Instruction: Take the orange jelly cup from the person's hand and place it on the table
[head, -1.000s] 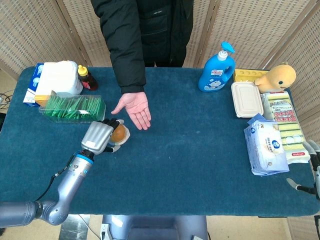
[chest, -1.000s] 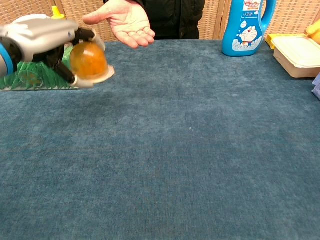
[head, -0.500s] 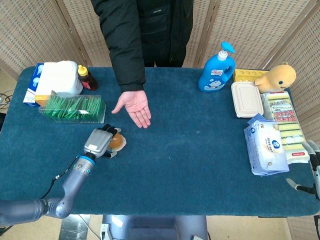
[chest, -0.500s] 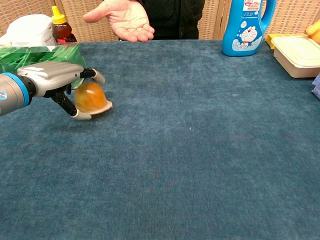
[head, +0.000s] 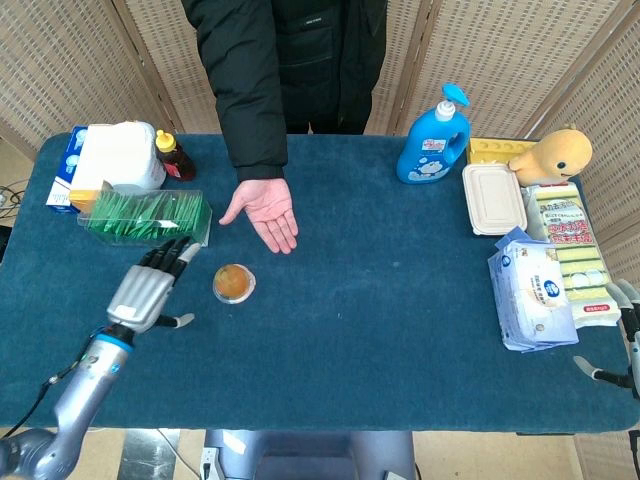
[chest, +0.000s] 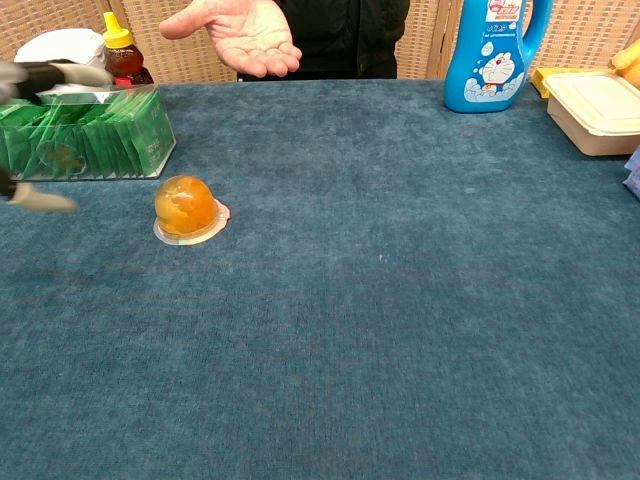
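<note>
Cloth: blue, short-napped fabric covers the table (head: 380, 300), matte and slightly mottled.
Cup: the orange jelly cup (head: 233, 283) sits dome-up on the cloth, a glossy translucent half-sphere on a flat clear rim, free of any grip; in the chest view (chest: 186, 207) its flange lies flush on the nap.
My left hand: my left hand (head: 148, 288) hovers to the left of the cup, grey shell with dark fingers (head: 172, 254) spread apart and holding nothing, thumb out to the side, near the cup but not touching.
My right hand: only a sliver of my right hand (head: 622, 345) shows at the table's right edge; I cannot tell how its fingers lie.
Person: the person's hand (head: 262, 211) is palm-up and bare beyond the cup, below a black sleeve.
Packets: a clear box of green packets (head: 145, 216) stands just behind my left hand.
Bottle: a smooth blue plastic pump bottle (head: 434, 138) stands upright at the far side.
Lunchbox: a white, rounded-corner lidded box (head: 494, 199) lies right of the bottle.
</note>
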